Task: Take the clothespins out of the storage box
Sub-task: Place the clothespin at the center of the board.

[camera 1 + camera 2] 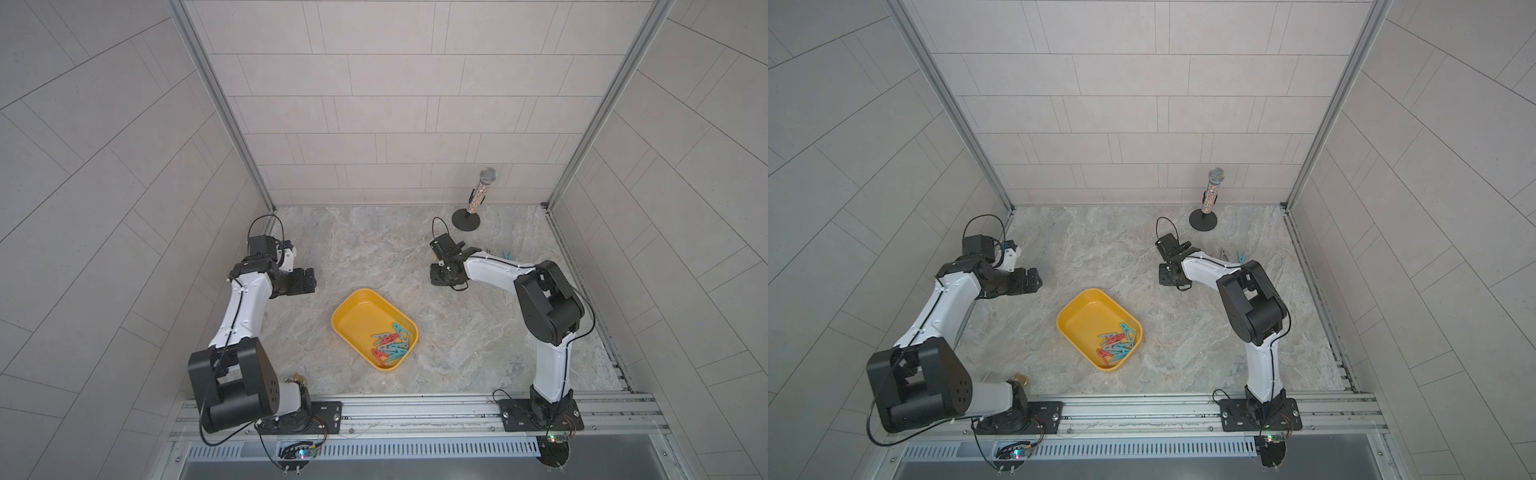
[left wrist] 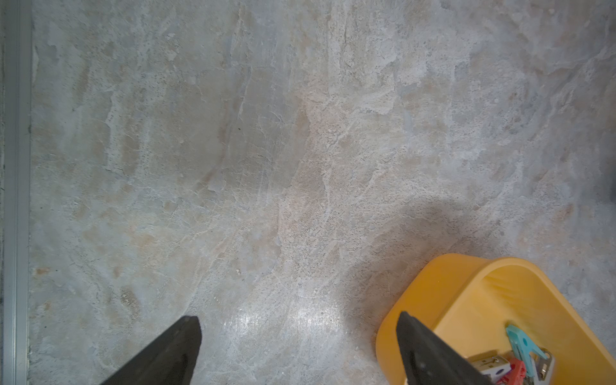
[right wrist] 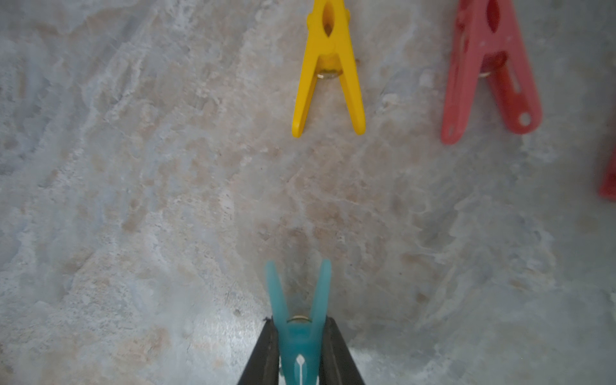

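While most pegs are not yet removed, the task is judged under half done. The storage box (image 1: 357, 309) is set mid-scene, toward the near side. The left gripper (image 2: 298, 320) is held near its far left corner, jaws wide apart, empty. The right gripper (image 3: 300, 320) is clamped on a teal peg (image 3: 300, 340) over the far right. Roughly ten clothespins (image 1: 390, 343) are heaped in the box's near right end; a yellow peg (image 3: 328, 66) and a red peg (image 3: 490, 70) are laid out beside the held one.

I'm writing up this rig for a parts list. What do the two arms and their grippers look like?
The left arm and right arm have white link shells, bulky black joint housings and a thin black cable running along each shell. The left gripper and right gripper are black, with tapering wedge-shaped fingers.
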`<state>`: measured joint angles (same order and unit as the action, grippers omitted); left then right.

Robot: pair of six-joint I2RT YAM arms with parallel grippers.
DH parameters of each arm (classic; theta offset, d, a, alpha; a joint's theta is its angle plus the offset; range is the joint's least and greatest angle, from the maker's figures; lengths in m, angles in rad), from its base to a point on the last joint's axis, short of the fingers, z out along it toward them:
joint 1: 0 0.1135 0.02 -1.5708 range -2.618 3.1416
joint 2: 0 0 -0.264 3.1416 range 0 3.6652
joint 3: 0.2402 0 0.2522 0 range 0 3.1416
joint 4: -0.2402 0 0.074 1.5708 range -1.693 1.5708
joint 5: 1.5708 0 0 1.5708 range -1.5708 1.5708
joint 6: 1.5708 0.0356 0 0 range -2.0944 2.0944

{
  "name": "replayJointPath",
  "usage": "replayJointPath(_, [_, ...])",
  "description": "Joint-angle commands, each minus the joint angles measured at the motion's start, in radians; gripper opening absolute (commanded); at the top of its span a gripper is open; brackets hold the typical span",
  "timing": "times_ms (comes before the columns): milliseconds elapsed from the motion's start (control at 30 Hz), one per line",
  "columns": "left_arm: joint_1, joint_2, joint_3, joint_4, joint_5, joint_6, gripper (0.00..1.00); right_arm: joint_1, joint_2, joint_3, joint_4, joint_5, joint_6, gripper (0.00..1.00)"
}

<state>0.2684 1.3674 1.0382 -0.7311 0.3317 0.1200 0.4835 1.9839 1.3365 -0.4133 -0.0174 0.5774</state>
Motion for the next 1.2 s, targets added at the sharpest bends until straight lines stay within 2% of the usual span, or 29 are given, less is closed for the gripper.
replayJointPath(0, [0.008,0.000,0.019,-0.005,0.001,-0.005,1.00,-0.006,0.029,0.022,-0.024,0.036,0.012,0.19])
replayJointPath(200, [0.008,-0.003,0.019,-0.005,0.002,-0.005,1.00,-0.017,0.059,0.045,-0.024,0.039,0.015,0.22])
replayJointPath(433, [0.008,-0.003,0.019,-0.003,0.003,-0.004,1.00,-0.019,0.051,0.041,-0.020,0.019,0.017,0.29])
replayJointPath(1167, [0.008,-0.002,0.018,-0.003,0.004,-0.003,1.00,-0.018,-0.147,0.028,-0.089,-0.022,-0.011,0.40])
